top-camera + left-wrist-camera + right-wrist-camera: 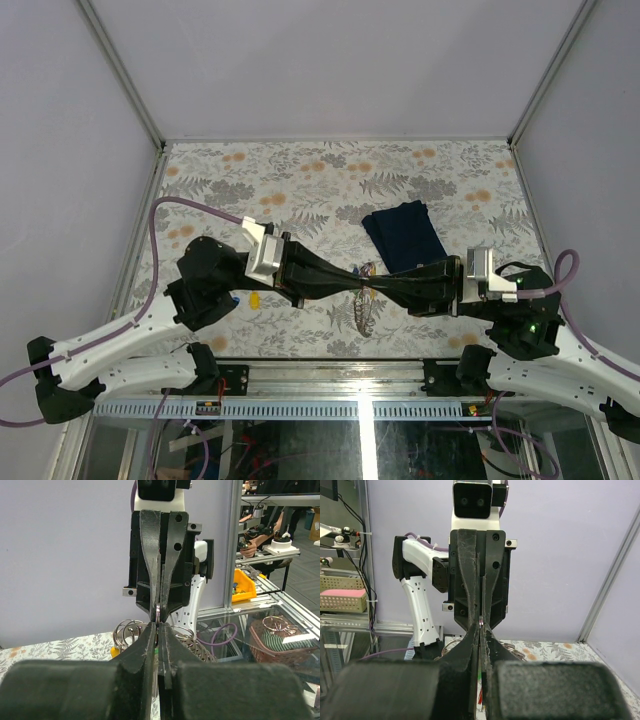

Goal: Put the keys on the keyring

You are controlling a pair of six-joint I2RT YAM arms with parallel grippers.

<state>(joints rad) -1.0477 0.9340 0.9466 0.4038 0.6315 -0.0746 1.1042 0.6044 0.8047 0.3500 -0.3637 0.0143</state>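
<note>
1. Keys: the only loose piece I can pick out is a yellow tag point(255, 298) on the table point(300, 170) at far left, just beside the left arm point(130, 345). Any metal on it is too small to see.
2. The left gripper point(350, 281) reaches toward the middle. In its wrist view, its fingers point(145, 645) are pressed together, with only a thin ring point(158, 614) showing edge-on at the tips.
3. I cannot tell whether that thin ring belongs to a key or to the big ring; both sets of fingertips hide most of it.
4. The keyring point(362, 315) hangs off the table just below the point where the two grippers meet. From above it is a blurred silvery tangle.
5. Silver loops point(127, 630) and a chain-like stretch point(200, 652) show behind the left fingers, partly hidden. A few coloured specks point(368, 268) sit just above the meeting point, too small to name.
6. A dark folded cloth point(403, 235) lies on the table behind the tips, its near corner covered by the right arm.
7. The right gripper point(378, 282) meets the left one tip to tip. Its fingers point(467, 650) are clamped together on the same thin ring.
</note>
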